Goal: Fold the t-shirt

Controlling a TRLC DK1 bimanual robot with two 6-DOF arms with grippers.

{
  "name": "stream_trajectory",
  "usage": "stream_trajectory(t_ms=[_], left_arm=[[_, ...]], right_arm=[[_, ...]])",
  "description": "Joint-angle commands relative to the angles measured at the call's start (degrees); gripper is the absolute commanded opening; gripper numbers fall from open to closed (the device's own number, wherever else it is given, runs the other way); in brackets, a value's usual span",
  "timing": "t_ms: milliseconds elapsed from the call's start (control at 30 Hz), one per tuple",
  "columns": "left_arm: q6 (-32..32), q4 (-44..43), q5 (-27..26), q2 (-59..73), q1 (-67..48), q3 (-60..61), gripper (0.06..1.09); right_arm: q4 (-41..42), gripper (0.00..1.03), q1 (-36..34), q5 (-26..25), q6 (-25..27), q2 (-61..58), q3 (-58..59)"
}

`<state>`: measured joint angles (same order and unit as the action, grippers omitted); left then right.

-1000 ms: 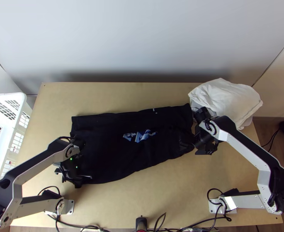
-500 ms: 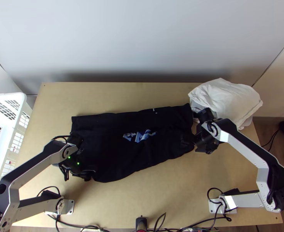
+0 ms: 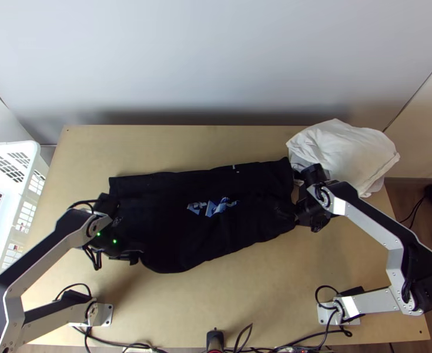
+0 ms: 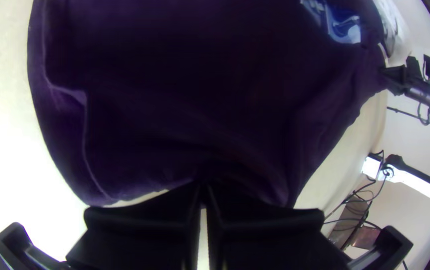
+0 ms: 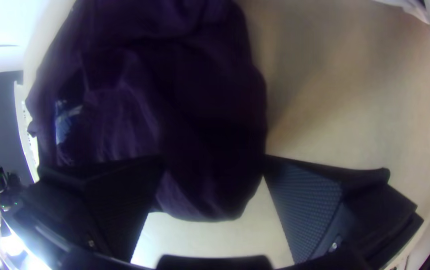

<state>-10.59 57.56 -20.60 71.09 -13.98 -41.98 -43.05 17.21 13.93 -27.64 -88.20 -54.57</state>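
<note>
- Since the earlier picture, the left arm has slid a bit toward its own side, and the near edge of the soft black cloth t-shirt (image 3: 174, 223) has shifted a little way up. The right arm has hardly moved.
- The t-shirt lies flat and long across the light wooden counter (image 3: 245, 294), between the two arms. Its right end looks rounded and bunchy.
- The left black, flat-fingered pincer (image 4: 203, 190) has its fingers pressed together, with the shirt's edge pinched at the tips.
- The right black, flat-fingered pincer (image 5: 214, 160) is wide apart. The shirt's bunchy end sits between its fingers, but it is not squeezing it.
- I think the job now is getting a grip on both ends for a fold.
- Next, the right one should close on its end. Then both could lift together and lay the near side over.
- A blue and white print (image 3: 213, 207) is on the shirt. I can't read any words.
</note>
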Motion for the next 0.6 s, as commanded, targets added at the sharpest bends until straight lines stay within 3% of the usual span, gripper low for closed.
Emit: stream_trajectory(t_ms=[0, 333, 567], left_arm=[[-0.9, 3.5, -2.4, -1.2, 1.1, -5.0, 0.09], [-0.9, 4.1, -2.4, -0.9, 4.5, -8.3, 0.09], [-0.8, 5.3, -2.6, 1.6, 13.7, -16.1, 0.09]], right_arm=[[-5.0, 0.85, 2.4, 0.0, -0.4, 2.7, -0.6], [-8.1, 0.85, 3.4, 0.0, -1.0, 6.2, 1.6], [-6.3, 0.85, 3.4, -0.7, -1.5, 6.2, 2.0]])
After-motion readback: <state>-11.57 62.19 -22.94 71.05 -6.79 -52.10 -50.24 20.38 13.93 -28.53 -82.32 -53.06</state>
